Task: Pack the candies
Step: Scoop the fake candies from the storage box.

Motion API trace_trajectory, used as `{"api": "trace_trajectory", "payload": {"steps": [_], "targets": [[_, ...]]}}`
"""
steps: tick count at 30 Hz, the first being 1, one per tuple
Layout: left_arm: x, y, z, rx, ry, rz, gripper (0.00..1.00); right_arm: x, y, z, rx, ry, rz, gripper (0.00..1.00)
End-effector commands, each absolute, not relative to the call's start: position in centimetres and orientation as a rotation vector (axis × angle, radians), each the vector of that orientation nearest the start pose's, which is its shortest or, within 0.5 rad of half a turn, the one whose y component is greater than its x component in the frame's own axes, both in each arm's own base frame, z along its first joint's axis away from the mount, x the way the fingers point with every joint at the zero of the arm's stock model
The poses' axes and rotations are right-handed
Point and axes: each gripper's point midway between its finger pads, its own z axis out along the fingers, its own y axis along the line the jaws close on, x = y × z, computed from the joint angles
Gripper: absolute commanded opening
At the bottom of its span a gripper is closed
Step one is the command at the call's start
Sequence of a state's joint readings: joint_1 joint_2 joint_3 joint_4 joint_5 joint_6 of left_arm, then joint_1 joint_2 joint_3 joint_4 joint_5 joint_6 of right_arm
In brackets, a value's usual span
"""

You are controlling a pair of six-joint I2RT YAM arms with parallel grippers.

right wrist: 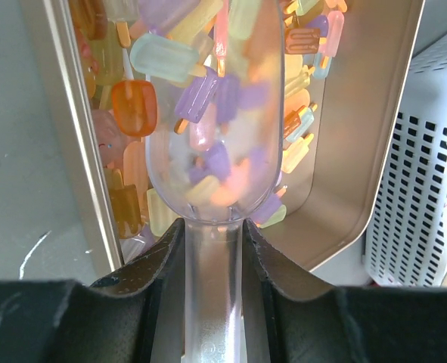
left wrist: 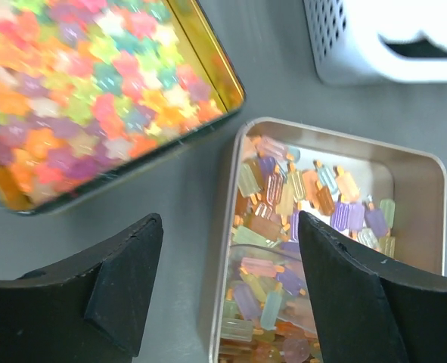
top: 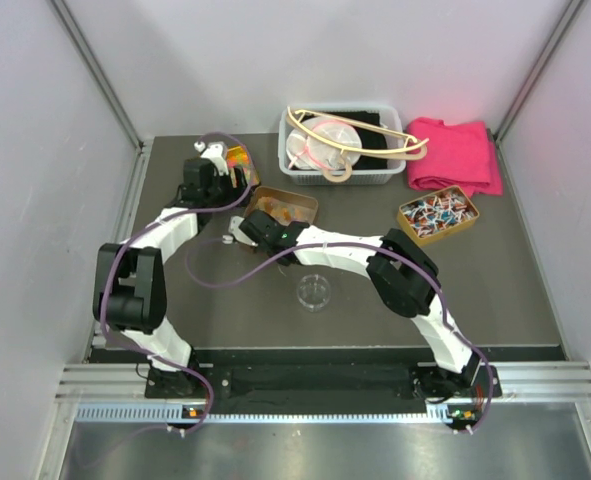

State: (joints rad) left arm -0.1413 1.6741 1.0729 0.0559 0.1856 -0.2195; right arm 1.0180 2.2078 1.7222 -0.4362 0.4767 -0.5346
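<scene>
On a dark grey surface (top: pixel 515 290) between white walls (top: pixel 225 60), the right jaws clamp a clear scoop (right wrist: pixel 212 265) sunk in the tin (right wrist: pixel 374 113) of candies (left wrist: pixel 284 189), left jaws wide over its rim; lifting level should prevent spills.

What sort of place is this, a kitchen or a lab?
Likely a robot test booth: blank white walls on aluminium rails, two arms bolted to a dark table, trays of candies laid out.

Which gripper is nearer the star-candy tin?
Left. The left gripper hovers open beside the star-candy tin, over the popsicle tin's rim. The right gripper is farther, shut on a scoop dipped in the popsicle tin.
</scene>
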Motion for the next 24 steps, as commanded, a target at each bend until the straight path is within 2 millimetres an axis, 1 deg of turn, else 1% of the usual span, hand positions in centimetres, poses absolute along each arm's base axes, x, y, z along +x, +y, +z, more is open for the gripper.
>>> {"api": "trace_trajectory", "payload": {"steps": [1,6,7,11,13,15,16,20,24], "targets": [[47.1,-10.2,18.2,0.03,1.99,-0.448,0.78,35.7,40.7,8.3,-1.455,1.866,-0.247,0.0],[47.2,-9.0,18.9,0.001,1.974,-0.466,0.78,35.6,40.8,9.5,-1.381,1.891,-0.202,0.0],[47.3,-8.5,19.0,-0.012,1.969,-0.464,0.78,35.6,40.7,10.2,-1.354,1.891,-0.191,0.0],[47.4,-7.5,20.0,-0.026,1.946,-0.5,0.84,35.6,40.3,11.3,-1.3,1.888,-0.187,0.0],[47.4,-7.3,20.5,-0.026,1.933,-0.518,0.86,35.7,40.2,11.5,-1.28,1.899,-0.179,0.0],[47.1,-7.9,21.2,0.003,1.92,-0.551,0.92,35.8,39.9,11.9,-1.26,1.907,-0.17,0.0],[47.2,-6.8,21.7,-0.01,1.905,-0.542,0.93,36.0,39.9,12.2,-1.245,1.899,-0.171,0.0],[46.9,-7.1,22.3,0.03,1.887,-0.564,0.99,36.5,39.2,12.4,-1.219,1.91,-0.184,0.0],[46.7,-7.7,23.1,0.07,1.864,-0.585,0.99,36.9,38.7,12.4,-1.194,1.936,-0.168,0.0]]}}
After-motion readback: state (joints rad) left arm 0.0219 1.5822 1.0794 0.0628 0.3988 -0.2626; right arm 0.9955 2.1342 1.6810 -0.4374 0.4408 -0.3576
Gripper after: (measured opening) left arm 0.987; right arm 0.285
